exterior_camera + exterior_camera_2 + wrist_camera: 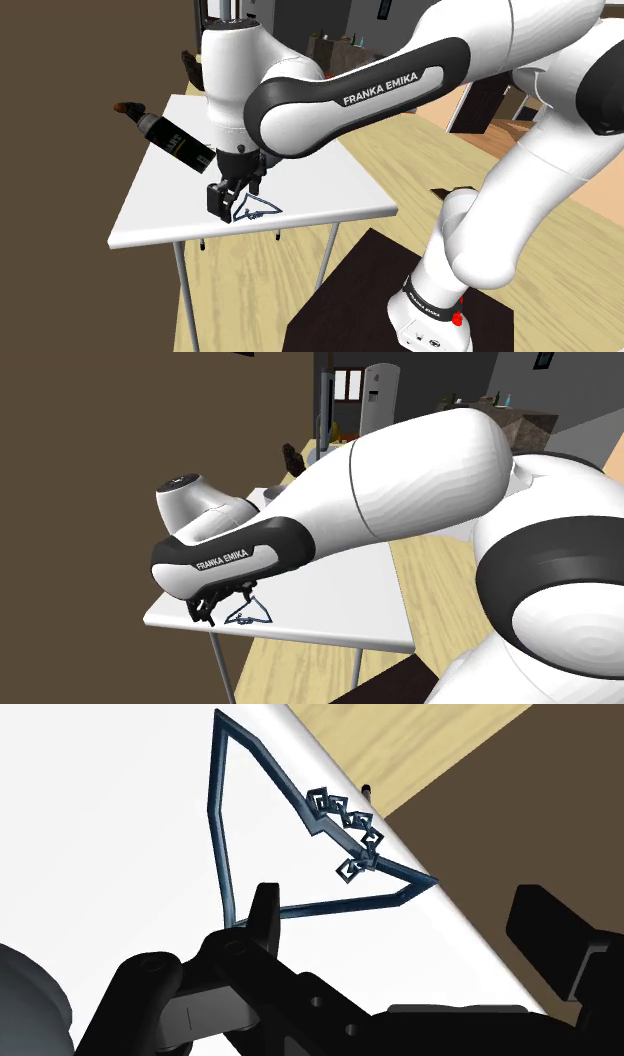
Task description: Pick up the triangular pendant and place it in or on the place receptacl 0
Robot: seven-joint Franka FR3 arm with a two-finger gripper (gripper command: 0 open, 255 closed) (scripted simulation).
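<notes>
Claw point(232, 200) hung low over the bench point(330, 180) at its near edge, jaws wide apart, nothing in them. Pendant point(222, 824) lay flat on the bench right by that edge: a thin dark-blue wire triangle with a short chain point(345, 814) bunched on one side. In the wrist view one finger sat just beside a corner of the frame, and the other looked to be out past the bench edge. Risks as I judged them: the wire is thin and flat, so closing could skid over it or catch one bar and let it swing. A nudge could knock it off the edge. Going lower could jam a fingertip into the bench. A dark bottle point(175, 140) lay well apart, further back. I couldn't tell which thing was the receptacle.
</notes>
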